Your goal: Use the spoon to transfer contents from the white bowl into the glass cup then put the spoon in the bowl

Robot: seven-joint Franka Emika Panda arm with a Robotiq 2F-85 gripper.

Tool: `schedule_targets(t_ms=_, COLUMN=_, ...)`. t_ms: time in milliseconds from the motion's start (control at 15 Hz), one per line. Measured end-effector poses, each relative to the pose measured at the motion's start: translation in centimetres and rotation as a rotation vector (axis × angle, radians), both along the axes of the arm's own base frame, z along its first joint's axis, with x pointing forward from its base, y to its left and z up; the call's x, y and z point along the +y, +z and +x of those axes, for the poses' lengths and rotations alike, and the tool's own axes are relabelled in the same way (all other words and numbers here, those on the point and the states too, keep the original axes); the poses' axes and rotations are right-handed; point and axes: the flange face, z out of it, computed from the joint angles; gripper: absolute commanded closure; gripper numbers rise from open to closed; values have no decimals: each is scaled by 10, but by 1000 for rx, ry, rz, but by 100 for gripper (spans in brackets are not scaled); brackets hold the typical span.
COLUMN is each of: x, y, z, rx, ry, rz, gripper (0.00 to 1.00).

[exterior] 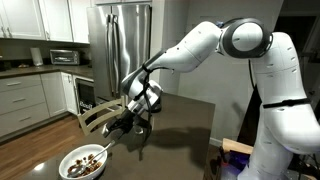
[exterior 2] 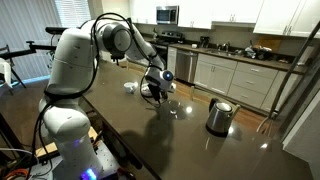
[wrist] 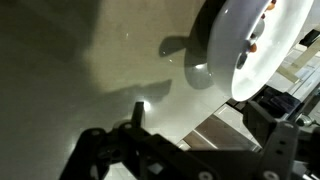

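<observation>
Dark glossy tabletop (exterior: 190, 125) in a kitchen with white cabinets (exterior: 20, 95). Spoon (exterior: 103, 150) rests in the white bowl (exterior: 72, 170), handle angled toward the far right. Claw (exterior: 124, 124) hangs nearby, jaws apart.

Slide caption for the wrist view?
Open jaws hover above dark countertop; white bowl of brown pieces sits at upper right.

White, brown and dark grey.
White bowl (wrist: 225, 45) with brown and dark contents (exterior: 85, 160); white arm (exterior: 200, 45); dark grey table (exterior: 185, 135); silvery kettle (exterior 2: 219, 118); white cabinets (exterior: 22, 100).
</observation>
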Motion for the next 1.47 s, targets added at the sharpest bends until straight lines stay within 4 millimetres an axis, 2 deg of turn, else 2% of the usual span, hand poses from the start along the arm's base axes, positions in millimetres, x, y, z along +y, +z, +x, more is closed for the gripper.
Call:
schedule_targets(t_ms=600, x=19, y=-3, z=-7, rx=16, ry=-99, rz=118, gripper=0)
schedule_targets(t_ms=1067, x=40, y=-10, z=-19, rx=37, ry=-104, rz=190, gripper=1)
schedule_targets(t_ms=1200, x=45, y=-13, z=-23, rx=47, ry=-94, rz=209, gripper=8)
schedule_targets(t_ms=1267, x=47, y=-15, z=-25, rx=50, ry=-90, rz=218, gripper=23)
schedule_targets(t_ms=1467, x=48, y=-19, z=-29, rx=60, ry=-83, rz=228, gripper=31)
